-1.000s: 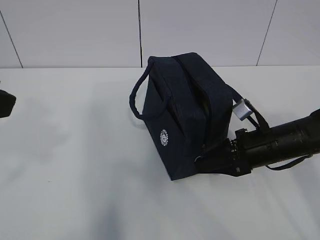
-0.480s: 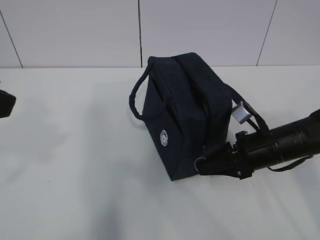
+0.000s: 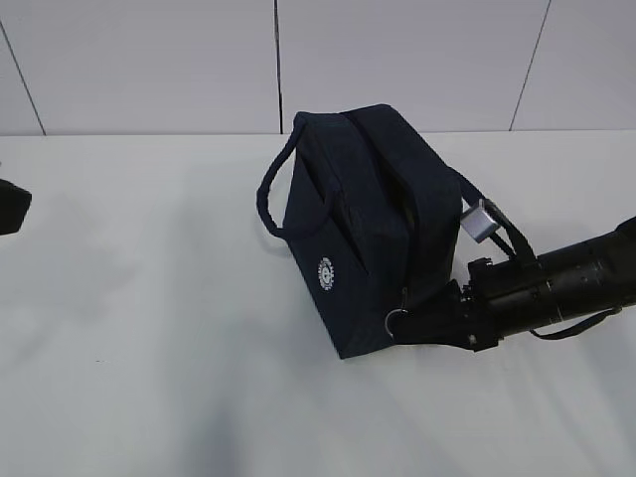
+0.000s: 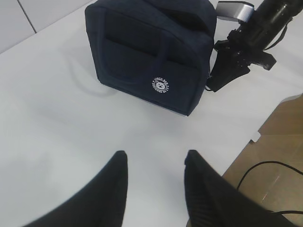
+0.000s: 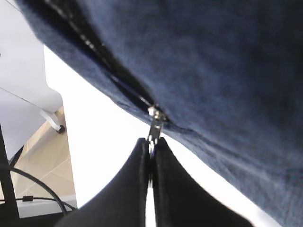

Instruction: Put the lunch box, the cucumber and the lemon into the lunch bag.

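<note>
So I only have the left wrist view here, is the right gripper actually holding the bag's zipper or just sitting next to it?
Observer: It is holding it. In the right wrist view the right gripper is closed on the metal zipper pull, which hangs from the seam of the lunch bag.
Operator: Where on the bag is that?
Observer: In the exterior view the silver ring sits at the bag's lower front corner, just above the table.
Operator: And where's my left arm in the wider shot?
Observer: Barely in it. Only a dark piece shows at the far left edge, well away from the bag.
</note>
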You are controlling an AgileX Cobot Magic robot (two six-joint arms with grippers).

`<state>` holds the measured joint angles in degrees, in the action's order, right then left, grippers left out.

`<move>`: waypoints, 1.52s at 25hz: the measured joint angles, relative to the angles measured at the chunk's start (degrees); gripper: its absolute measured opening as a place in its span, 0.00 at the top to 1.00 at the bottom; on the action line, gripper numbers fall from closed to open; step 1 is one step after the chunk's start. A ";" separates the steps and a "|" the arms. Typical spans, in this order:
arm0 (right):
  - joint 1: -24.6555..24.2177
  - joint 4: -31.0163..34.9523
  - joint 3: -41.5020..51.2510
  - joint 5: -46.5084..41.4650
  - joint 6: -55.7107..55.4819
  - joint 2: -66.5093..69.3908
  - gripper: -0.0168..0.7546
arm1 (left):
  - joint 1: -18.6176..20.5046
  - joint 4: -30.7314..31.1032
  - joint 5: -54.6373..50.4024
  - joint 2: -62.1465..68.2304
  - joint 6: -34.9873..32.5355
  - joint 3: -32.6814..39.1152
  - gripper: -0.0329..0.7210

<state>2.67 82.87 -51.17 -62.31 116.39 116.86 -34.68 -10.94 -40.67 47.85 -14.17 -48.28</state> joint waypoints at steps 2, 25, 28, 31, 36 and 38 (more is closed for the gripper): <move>0.00 0.68 0.00 0.00 -1.08 0.00 0.97 | 0.00 0.00 -0.03 0.00 0.00 0.00 0.57; 0.00 -3.43 0.00 -3.19 -9.14 -5.68 0.97 | 0.00 0.09 -0.12 0.00 0.00 0.00 0.57; 0.00 -3.89 0.00 -3.19 -9.87 -7.02 0.97 | 0.00 0.09 -0.12 0.00 0.00 0.00 0.57; 0.00 -4.41 0.00 -3.19 -10.53 -8.14 0.97 | 0.00 0.13 -0.12 0.00 0.00 0.00 0.57; 0.00 -4.64 0.00 -3.30 -12.44 -9.80 0.97 | 0.00 0.22 -0.12 0.00 0.00 0.00 0.57; 0.00 -4.64 0.00 -3.30 -13.28 -10.02 0.97 | 0.00 0.22 -0.12 0.00 0.00 0.00 0.57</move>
<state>2.67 78.23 -51.17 -65.61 103.11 106.83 -34.68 -10.72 -40.80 47.85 -14.17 -48.28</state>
